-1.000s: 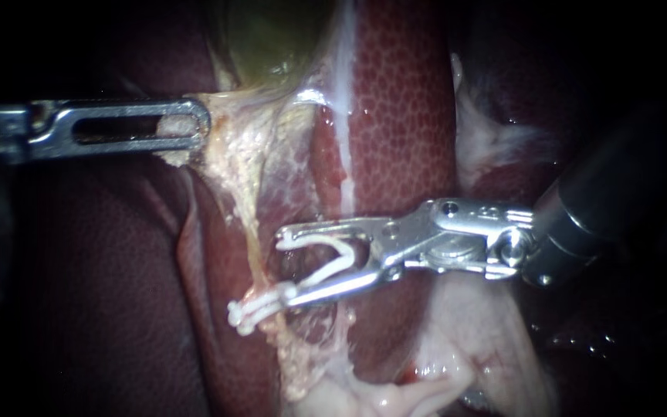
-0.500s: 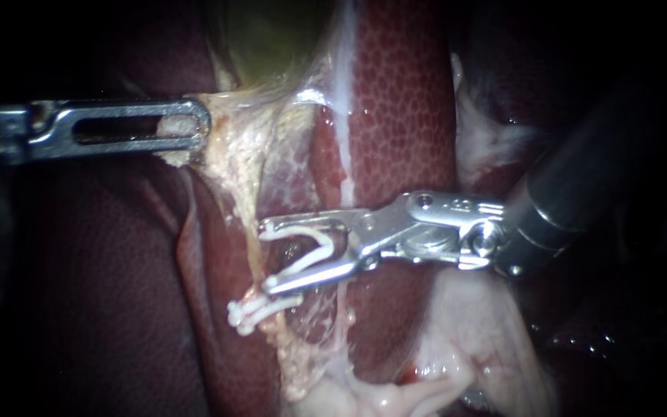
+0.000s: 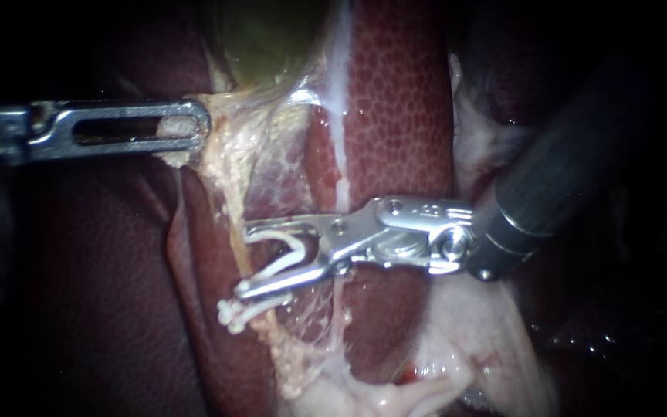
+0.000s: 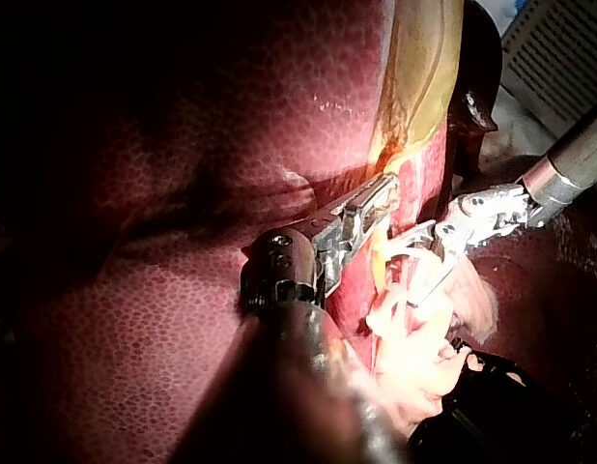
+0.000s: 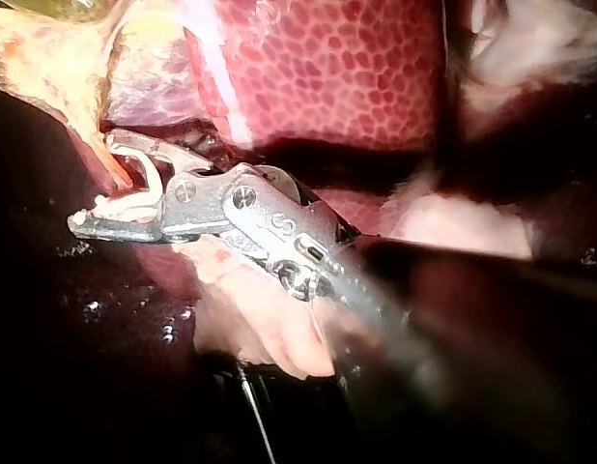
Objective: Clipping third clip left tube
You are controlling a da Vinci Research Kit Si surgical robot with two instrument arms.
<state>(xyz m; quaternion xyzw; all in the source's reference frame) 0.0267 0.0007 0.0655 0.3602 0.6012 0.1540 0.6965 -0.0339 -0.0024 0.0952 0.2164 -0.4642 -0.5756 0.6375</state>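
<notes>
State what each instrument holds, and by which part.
Left instrument grips pale tissue below the gallbladder by its edge. Right instrument holds an open white clip by its two legs.

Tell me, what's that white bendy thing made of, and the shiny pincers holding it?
The white clip looks like smooth plastic: matt white, opaque, bent in a V without glinting. The right instrument has jaws that look like polished metal, probably steel: silvery grey with bright reflections and crisp edges. Looks alone can't prove either.

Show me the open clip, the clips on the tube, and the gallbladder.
open clip (image 3: 283,264), endoscope view, its lower leg.
clips on the tube (image 3: 229,313), endoscope view, free white ends.
gallbladder (image 3: 272,38), endoscope view, greenish wall.
</notes>
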